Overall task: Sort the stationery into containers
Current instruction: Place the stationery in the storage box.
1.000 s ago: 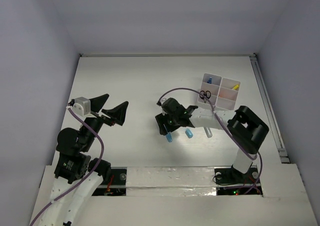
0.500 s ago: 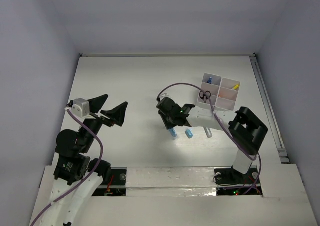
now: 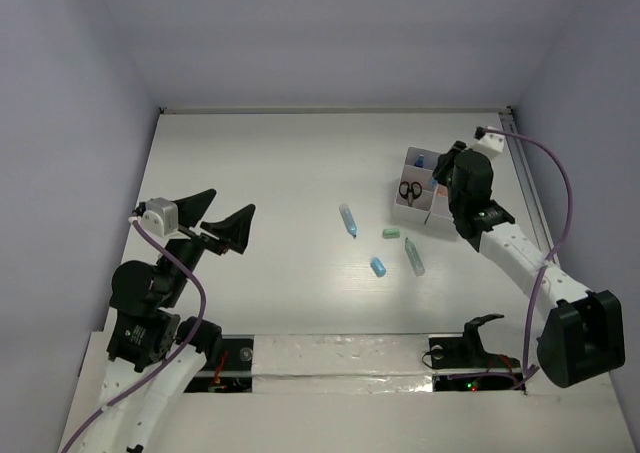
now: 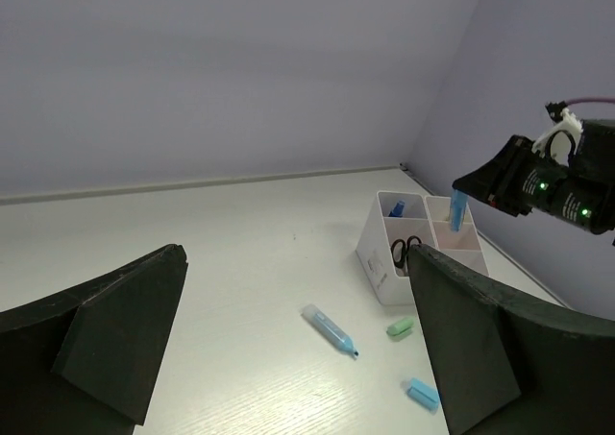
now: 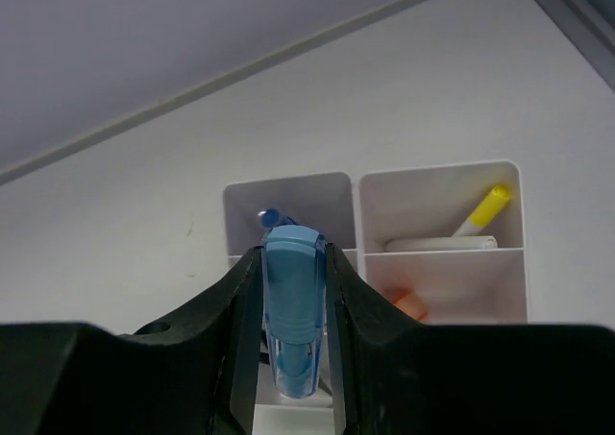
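A blue marker [image 5: 292, 305] is pinched upright in the right claw [image 5: 292, 262], above the white containers [image 5: 442, 178]. A yellow-tipped pen [image 5: 485, 209] is seen in one compartment and scissors [image 3: 410, 189] in another. A second blue marker [image 3: 348, 219], a mint eraser [image 3: 392, 233] and a teal marker [image 3: 414, 256] are left on the surface [image 3: 270, 163]. The left claw [image 3: 228, 208] is held spread wide, well apart from them.

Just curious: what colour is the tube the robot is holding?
The tube is blue; the right wrist view shows it best.
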Motion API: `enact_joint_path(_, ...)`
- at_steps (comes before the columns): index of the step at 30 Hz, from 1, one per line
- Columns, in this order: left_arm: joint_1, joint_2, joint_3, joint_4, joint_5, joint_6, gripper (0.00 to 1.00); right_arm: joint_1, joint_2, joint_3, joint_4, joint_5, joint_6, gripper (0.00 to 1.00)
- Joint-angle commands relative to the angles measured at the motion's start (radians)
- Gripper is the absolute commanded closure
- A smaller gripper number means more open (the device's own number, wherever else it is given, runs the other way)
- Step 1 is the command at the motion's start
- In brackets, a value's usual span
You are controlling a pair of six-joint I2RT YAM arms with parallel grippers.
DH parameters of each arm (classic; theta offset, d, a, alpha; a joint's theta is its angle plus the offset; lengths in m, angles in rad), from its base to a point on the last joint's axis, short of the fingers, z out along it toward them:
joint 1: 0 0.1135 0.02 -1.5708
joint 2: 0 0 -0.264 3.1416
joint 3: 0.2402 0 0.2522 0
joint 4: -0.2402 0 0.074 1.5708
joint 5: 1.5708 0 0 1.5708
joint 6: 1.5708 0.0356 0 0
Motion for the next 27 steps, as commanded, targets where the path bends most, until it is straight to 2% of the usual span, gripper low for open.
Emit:
enact_joint_path(1, -0.004, -0.012, 0.019, 0.05, 0.016, -0.001, 0.01, -0.1, 0.0, -0.101, 0.206, 0.053, 0.04, 0.89)
enact_joint_path(3, -0.004, -0.012, 0.018, 0.052, 0.026, 0.001, 0.01, -0.146, 0.0, -0.156, 0.258, 0.051, 0.057, 0.89)
enact_joint_path(7, -0.004, -0.012, 0.019, 0.052, 0.029, -0.001, 0.01, -0.158, 0.021, -0.2, 0.378, 0.103, 0.036, 0.89)
enact_joint_path(17, -0.013, -0.006, 0.018, 0.054, 0.022, 0.001, 0.01, -0.169, 0.098, -0.246, 0.468, 0.232, 0.019, 0.87)
enact_joint_path(27, -0.013, 0.005, 0.019, 0.054, 0.021, 0.001, 0.01, -0.169, 0.149, -0.232, 0.519, 0.243, -0.026, 0.8)
